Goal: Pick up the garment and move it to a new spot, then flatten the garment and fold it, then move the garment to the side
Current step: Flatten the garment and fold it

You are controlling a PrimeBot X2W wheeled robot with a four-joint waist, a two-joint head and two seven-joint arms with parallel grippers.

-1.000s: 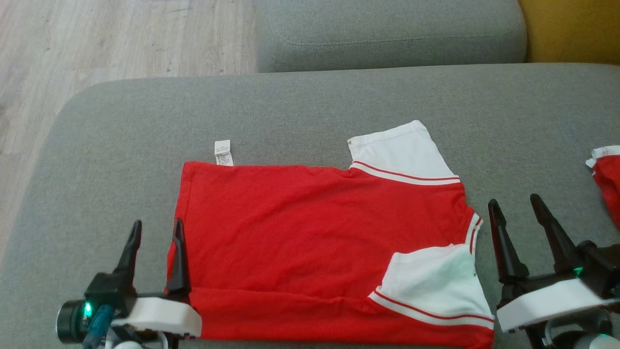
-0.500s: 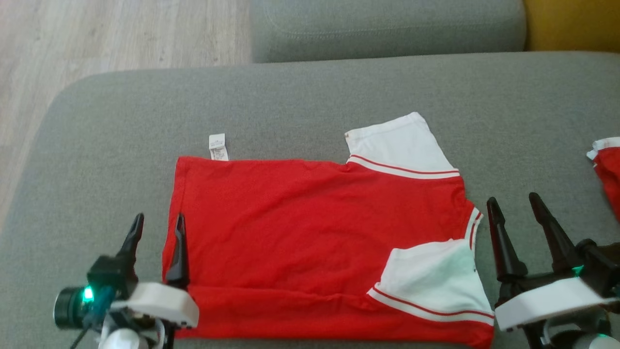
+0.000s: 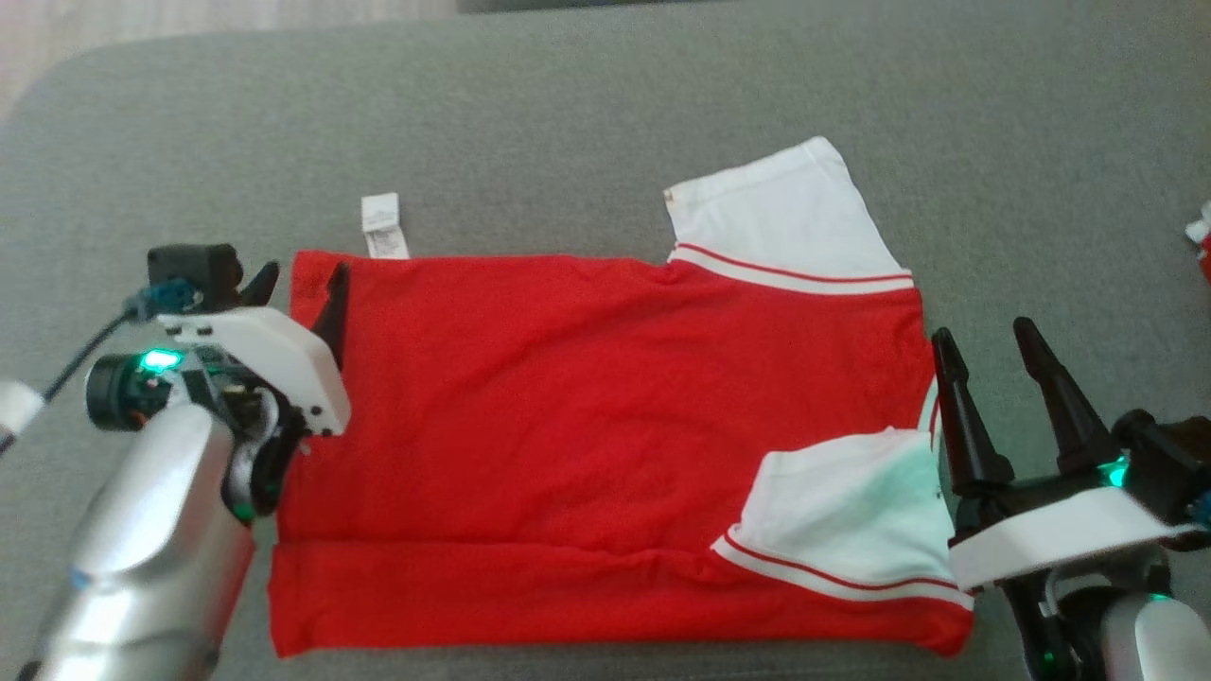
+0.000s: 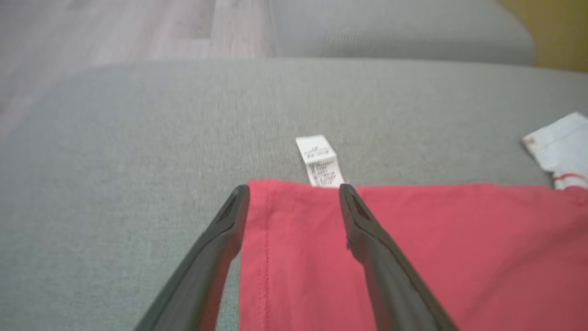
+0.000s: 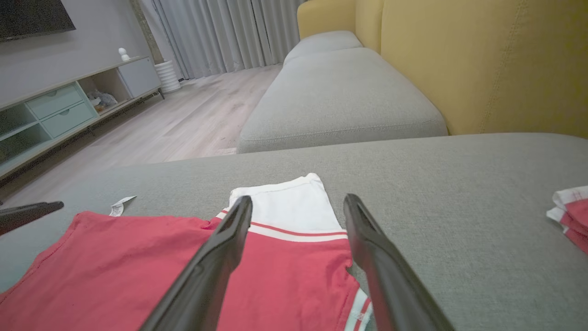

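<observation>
My left gripper (image 3: 303,279) sits at middle left of the head view, over the upper left corner of the red T-shirt (image 3: 605,416). Its fingers are spread wide and hold nothing. In my left wrist view one finger (image 4: 220,230) is over bare cushion just outside the hem and the other (image 4: 367,234) is over red cloth, its tip beside the white care label (image 4: 320,161). I cannot tell whether either tip touches the fabric.

My right gripper (image 3: 984,333) is at lower right, fingers also spread and empty, just off the shirt's right edge by the collar.

The shirt lies flat in the centre of the grey sofa seat (image 3: 568,104). One white sleeve (image 3: 776,213) sticks out toward the top of the frame, and the other (image 3: 842,511) is folded in over the red body. A crease runs along the lower strip. A second red-and-white garment (image 5: 569,214) lies well apart at the right edge.
</observation>
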